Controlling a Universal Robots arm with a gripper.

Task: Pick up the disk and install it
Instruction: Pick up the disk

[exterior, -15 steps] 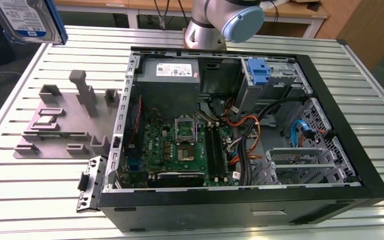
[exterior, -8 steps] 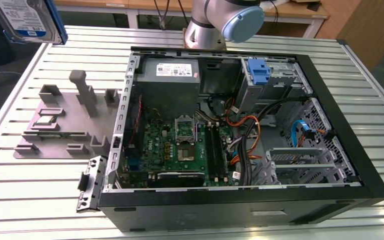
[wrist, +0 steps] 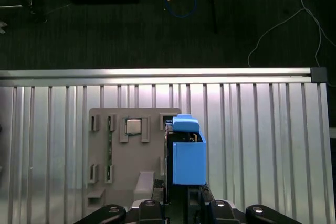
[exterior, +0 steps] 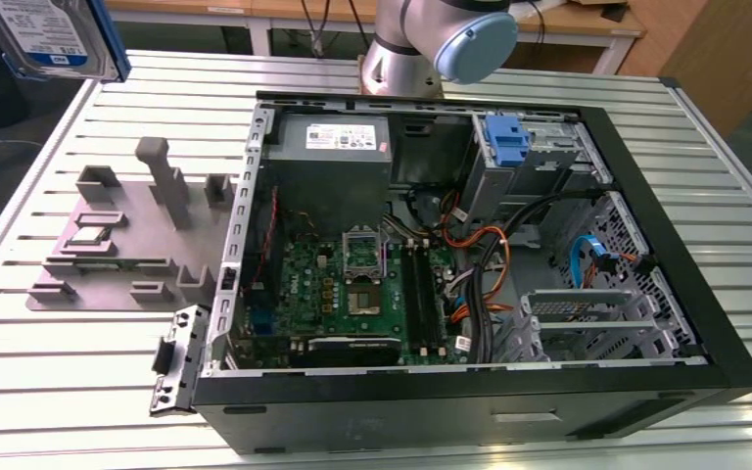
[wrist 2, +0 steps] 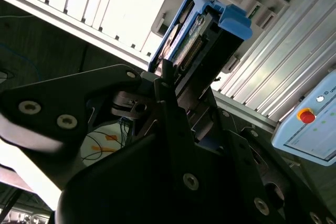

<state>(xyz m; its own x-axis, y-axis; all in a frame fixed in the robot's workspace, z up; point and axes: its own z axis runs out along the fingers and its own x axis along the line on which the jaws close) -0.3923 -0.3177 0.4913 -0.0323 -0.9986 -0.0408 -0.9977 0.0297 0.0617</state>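
The pick-up looks done and the install has not begun. The gripper (wrist 2: 169, 80) pinches the disk (wrist 2: 197, 30), which hangs in the air over the table (exterior: 36, 392) at the exterior view's upper left, above the grey fixture tray (wrist: 126, 145) and well apart from the open computer case (exterior: 454, 416). Inside the case, the drive cage (exterior: 559, 147) is empty. Orange and black cables (exterior: 481, 259) crowd just beside the cage and may obstruct entry.
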